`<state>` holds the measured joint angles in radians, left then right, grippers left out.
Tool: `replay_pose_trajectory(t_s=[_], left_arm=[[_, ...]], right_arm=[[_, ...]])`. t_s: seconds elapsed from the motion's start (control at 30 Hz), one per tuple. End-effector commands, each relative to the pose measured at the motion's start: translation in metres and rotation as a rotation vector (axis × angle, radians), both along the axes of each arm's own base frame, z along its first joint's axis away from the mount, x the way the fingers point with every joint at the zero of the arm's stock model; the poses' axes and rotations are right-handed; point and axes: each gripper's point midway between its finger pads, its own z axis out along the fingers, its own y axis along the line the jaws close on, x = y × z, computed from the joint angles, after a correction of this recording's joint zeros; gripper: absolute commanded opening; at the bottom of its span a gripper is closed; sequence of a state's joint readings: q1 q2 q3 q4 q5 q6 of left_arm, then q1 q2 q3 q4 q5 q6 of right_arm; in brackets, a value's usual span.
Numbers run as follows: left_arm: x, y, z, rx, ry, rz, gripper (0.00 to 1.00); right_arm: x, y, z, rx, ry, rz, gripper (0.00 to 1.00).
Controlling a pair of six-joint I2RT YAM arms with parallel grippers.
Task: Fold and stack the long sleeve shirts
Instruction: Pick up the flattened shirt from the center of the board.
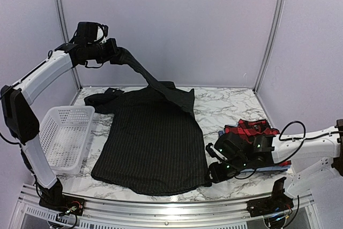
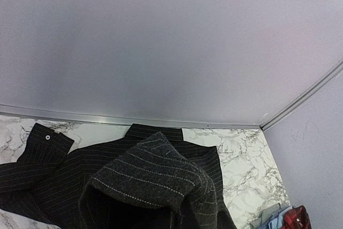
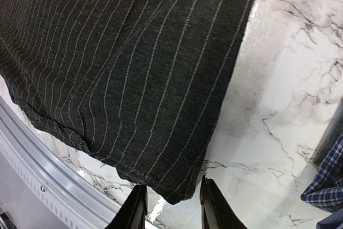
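The black pinstriped shirt (image 1: 150, 143) lies spread flat and unfolded. One sleeve (image 1: 153, 81) is held aloft in the shut left gripper (image 1: 114, 51), so folding is judged barely begun. The hem corner (image 3: 161, 170) sits between the jaws of the right gripper (image 3: 173, 187), which stand partly apart; no pinch is seen. Beside those jaws, the red plaid shirt (image 1: 251, 127) and the blue shirt (image 3: 328, 178) are largely hidden by the arm, so their folds cannot be judged.

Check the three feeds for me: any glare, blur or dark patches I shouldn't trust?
Top external: even light, sharp, though the black pinstriped shirt hides its folds. Left wrist: the lifted sleeve near the lens is slightly soft. Right wrist: stripes crisp, glare on the marble table beside the shirt.
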<state>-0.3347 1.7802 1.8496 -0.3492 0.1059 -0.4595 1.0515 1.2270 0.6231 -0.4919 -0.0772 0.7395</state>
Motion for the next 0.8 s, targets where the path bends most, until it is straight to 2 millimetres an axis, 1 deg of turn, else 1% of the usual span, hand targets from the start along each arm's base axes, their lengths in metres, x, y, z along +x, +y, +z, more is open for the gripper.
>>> replay_pose_trajectory(t_s=[0.0, 0.2, 0.3, 0.43, 0.67, 0.77], left_arm=[[0.004, -0.004, 0.010, -0.014, -0.023, -0.019, 0.00], [0.005, -0.005, 0.008, -0.019, -0.018, -0.023, 0.00], [0.005, -0.006, 0.006, -0.020, -0.016, -0.025, 0.00], [0.006, -0.006, 0.008, -0.021, -0.021, -0.022, 0.00], [0.008, -0.006, 0.013, -0.021, -0.035, -0.021, 0.00], [0.008, -0.006, 0.017, -0.023, -0.043, -0.023, 0.00]], right_arm=[[-0.001, -0.001, -0.002, -0.013, 0.012, -0.033, 0.30], [-0.003, 0.003, -0.006, 0.001, 0.026, -0.028, 0.27], [-0.002, 0.002, -0.009, -0.006, 0.025, -0.033, 0.23], [-0.004, 0.007, -0.012, -0.009, 0.041, -0.014, 0.15], [-0.002, 0.012, -0.003, -0.004, 0.030, -0.003, 0.00], [-0.001, 0.013, 0.004, -0.008, 0.021, 0.001, 0.00]])
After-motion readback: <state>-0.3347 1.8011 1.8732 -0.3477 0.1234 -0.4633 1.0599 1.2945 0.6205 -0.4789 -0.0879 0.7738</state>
